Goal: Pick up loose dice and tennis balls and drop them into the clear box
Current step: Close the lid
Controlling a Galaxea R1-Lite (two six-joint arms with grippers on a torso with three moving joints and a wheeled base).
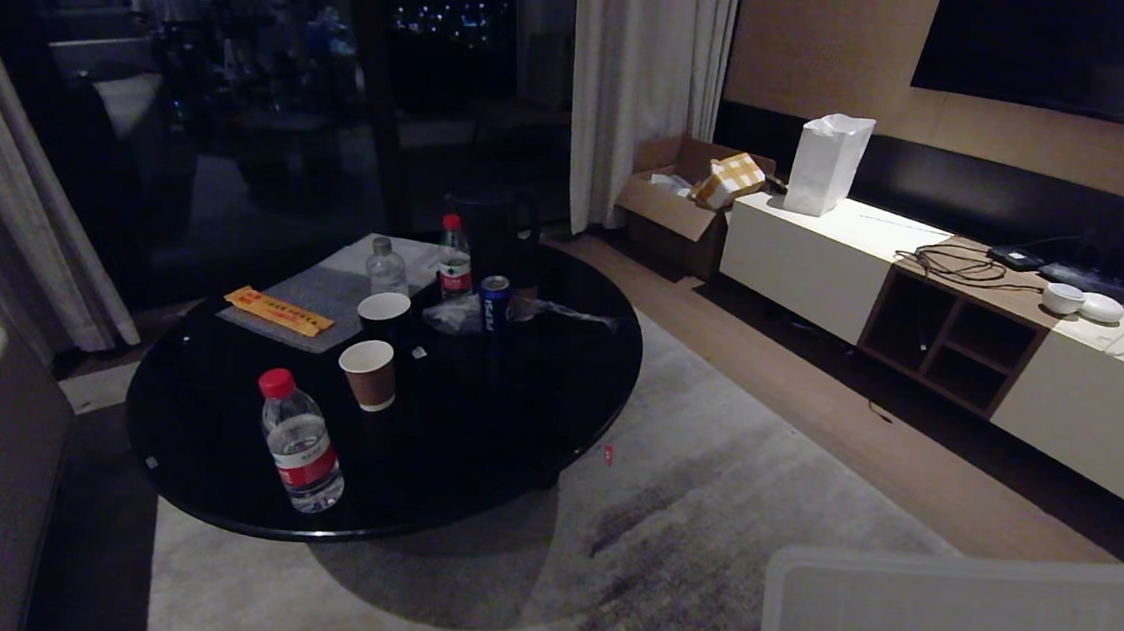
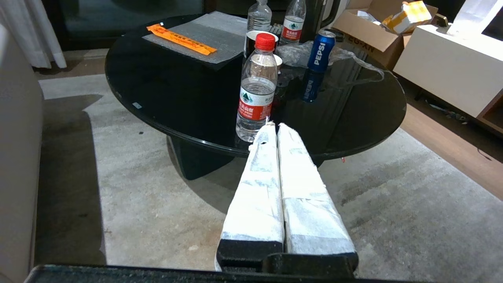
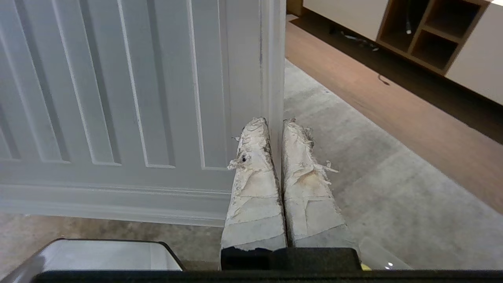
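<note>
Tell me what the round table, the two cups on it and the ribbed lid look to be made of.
Round table: probably black glass or high-gloss lacquer; the Pepsi can mirrors in it.
Cups: likely paper; matte brown and dark sleeves, white insides, thin rolled rims.
Ribbed lid: apparently whitish moulded plastic, smooth with a dull sheen and raised ribs.

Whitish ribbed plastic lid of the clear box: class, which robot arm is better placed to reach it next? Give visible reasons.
Right, probably. The right tool, shut, points at the edge of the whitish ribbed plastic lid close by; the left tool, shut, faces the round black glass table instead.
</note>
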